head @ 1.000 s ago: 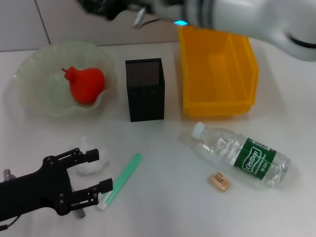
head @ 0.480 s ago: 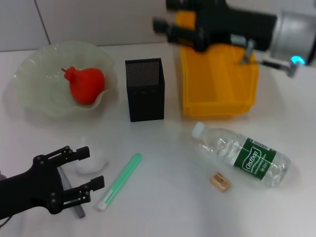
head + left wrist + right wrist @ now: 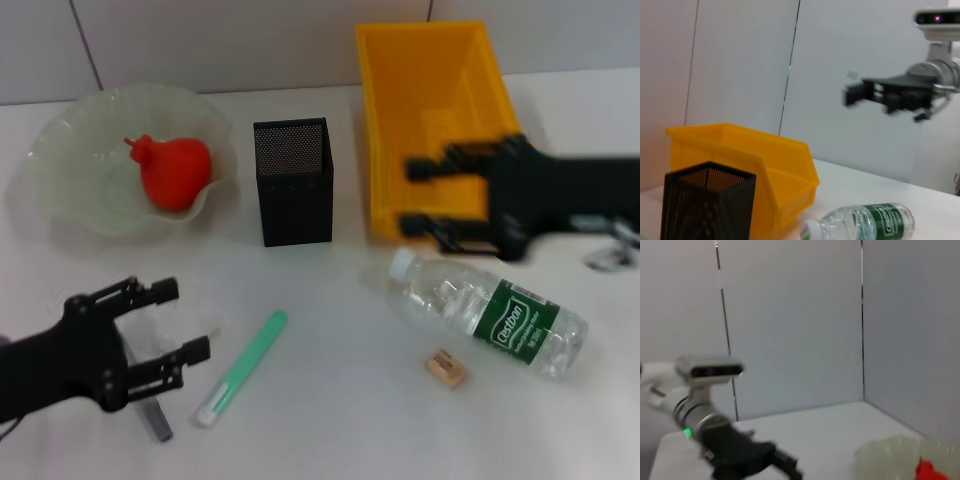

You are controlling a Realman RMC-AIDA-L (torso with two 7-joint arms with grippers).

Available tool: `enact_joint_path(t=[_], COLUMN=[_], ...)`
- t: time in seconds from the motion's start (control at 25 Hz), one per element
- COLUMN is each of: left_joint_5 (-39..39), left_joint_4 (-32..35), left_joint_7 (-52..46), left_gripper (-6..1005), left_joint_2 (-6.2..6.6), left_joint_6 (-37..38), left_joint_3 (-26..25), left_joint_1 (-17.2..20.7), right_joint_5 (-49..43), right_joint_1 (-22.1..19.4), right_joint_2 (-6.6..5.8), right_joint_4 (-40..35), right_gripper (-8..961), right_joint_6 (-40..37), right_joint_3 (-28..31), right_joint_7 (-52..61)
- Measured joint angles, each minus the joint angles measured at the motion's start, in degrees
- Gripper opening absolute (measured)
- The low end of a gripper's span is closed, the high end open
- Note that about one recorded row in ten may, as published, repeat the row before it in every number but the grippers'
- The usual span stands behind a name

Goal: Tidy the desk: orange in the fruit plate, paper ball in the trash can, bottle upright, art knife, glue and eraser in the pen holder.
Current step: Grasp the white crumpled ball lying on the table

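Observation:
The orange (image 3: pixel 175 170) lies in the fruit plate (image 3: pixel 60 140). The pen holder (image 3: pixel 293 180) stands upright in the middle, with the yellow trash can (image 3: pixel 430 110) to its right. My left gripper (image 3: pixel 185 320) is open, low at the front left. The paper ball (image 3: pixel 172 322) sits below its fingers, mostly hidden. One end of the grey art knife (image 3: pixel 158 420) pokes out under it. The glue (image 3: pixel 242 365) lies just to its right. My right gripper (image 3: pixel 412 195) is open, in front of the trash can and above the cap of the lying bottle (image 3: pixel 490 312). The eraser (image 3: pixel 446 367) lies near the bottle.
The left wrist view shows the pen holder (image 3: pixel 705 200), the trash can (image 3: pixel 740 150), the bottle (image 3: pixel 865 222) and the right gripper (image 3: pixel 875 95) farther off. The right wrist view shows the plate (image 3: pixel 895 455) and the left arm (image 3: pixel 740 455). A wall stands behind the table.
My right arm has swung down from above the trash can to its front edge, over the bottle's cap. My left gripper has shifted left and back, above the paper ball.

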Motion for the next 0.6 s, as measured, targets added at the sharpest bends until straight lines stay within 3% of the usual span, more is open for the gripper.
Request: enact_joint_path(t=[0.04, 0.12, 0.24, 0.6], left_joint_5=[0.19, 0.32, 2.25, 8.21], left_joint_4=[1.79, 2.45, 5.01, 5.64], left_joint_7=[-0.21, -0.39, -2.23, -6.64], left_gripper=[670, 669, 667, 662], left_joint_2=[-0.29, -0.35, -0.46, -0.74], left_joint_6=[-1.10, -1.66, -5.89, -14.78], left_joint_3=[0.32, 0.45, 0.55, 0.61], left_joint_1=[-0.71, -1.01, -2.99, -6.15], right_joint_5=[-1.09, -1.10, -1.21, -1.42], right_joint_1=[-1.80, -2.68, -6.53, -9.96], right_joint_2=[0.00, 0.00, 0.01, -0.35], right_joint_4=[1.44, 2.48, 7.39, 12.44], right_gripper=[585, 585, 585, 586], right_joint_6=[-4.29, -5.68, -10.61, -11.79], right_joint_3=[4.40, 6.19, 13.67, 19.45], right_joint_7=[-1.75, -2.94, -10.24, -15.88])
